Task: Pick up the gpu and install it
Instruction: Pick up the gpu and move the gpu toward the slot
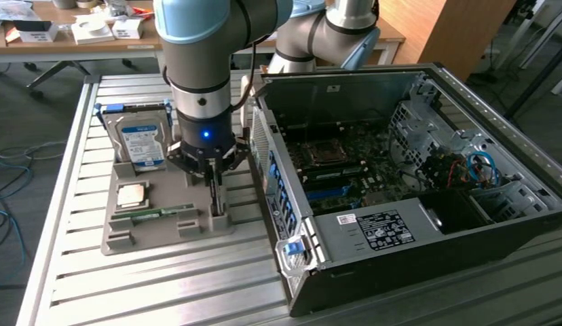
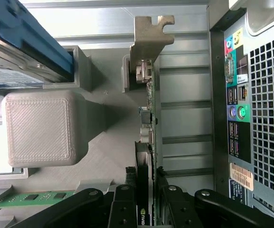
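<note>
The gpu [image 1: 216, 201] stands on edge in a slot of the grey printed holder [image 1: 127, 234], close to the open computer case [image 1: 381, 227]. In the wrist view the gpu [image 2: 147, 118] is a thin dark card seen edge-on, with its pale metal bracket [image 2: 149, 38] at the far end. My gripper [image 1: 212, 179] reaches straight down onto the card. At the gripper [image 2: 145, 211] the black fingers [image 2: 123, 209] press against both faces of the card, so it is shut on it. The card still rests in the holder.
A blue-labelled hard drive [image 1: 140, 142] stands at the holder's back, and a processor chip [image 1: 132, 195] and a green RAM stick [image 1: 154, 212] lie on it. The case's rear port panel [image 2: 234, 109] is right beside the card. The motherboard [image 1: 345, 170] lies exposed inside the case.
</note>
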`<state>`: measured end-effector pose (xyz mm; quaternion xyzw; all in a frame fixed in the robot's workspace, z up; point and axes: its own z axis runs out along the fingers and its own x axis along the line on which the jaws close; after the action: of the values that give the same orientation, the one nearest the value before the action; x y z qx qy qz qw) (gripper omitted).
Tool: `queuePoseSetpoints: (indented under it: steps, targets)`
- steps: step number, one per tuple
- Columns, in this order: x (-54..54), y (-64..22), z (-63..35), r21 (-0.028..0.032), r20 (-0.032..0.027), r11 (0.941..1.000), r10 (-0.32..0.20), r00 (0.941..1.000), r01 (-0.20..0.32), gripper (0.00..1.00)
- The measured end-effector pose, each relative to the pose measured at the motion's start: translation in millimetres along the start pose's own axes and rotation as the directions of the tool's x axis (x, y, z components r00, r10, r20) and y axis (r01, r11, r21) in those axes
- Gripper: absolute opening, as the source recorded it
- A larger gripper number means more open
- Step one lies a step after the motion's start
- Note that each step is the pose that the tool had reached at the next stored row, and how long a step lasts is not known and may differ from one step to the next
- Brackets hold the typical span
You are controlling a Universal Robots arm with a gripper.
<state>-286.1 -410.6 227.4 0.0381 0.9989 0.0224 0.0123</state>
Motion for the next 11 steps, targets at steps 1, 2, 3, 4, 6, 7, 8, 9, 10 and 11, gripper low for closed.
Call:
queuePoseSetpoints:
  steps: [1,2,3,4,6,7,8,9,10,11]
  targets:
    - [0.0,0.0,0.0,0.0,0.0,1.0,0.0,1.0,0.0,0.27]
    - [0.0,0.0,0.0,0.0,0.0,1.0,0.0,1.0,0.0,0.27]
    - [0.0,0.0,0.0,0.0,0.0,1.0,0.0,1.0,0.0,0.27]
    - [0.0,0.0,0.0,0.0,0.0,1.0,0.0,1.0,0.0,0.27]
    - [0.0,0.0,0.0,0.0,0.0,1.0,0.0,1.0,0.0,0.27]
    - [0.0,0.0,0.0,0.0,0.0,1.0,0.0,1.0,0.0,0.27]
    - [0.0,0.0,0.0,0.0,0.0,1.0,-0.001,1.0,0.001,0.27]
    - [0.0,0.0,0.0,-0.0001,-0.0002,1.0,-0.005,1.0,0.005,0.27]
    - [0.1,0.0,0.0,-0.0003,-0.0006,0.9999,-0.012,0.9999,0.012,0.27]
    - [0.1,0.0,0.0,-0.0004,-0.0009,0.9998,-0.019,0.9998,0.019,0.27]
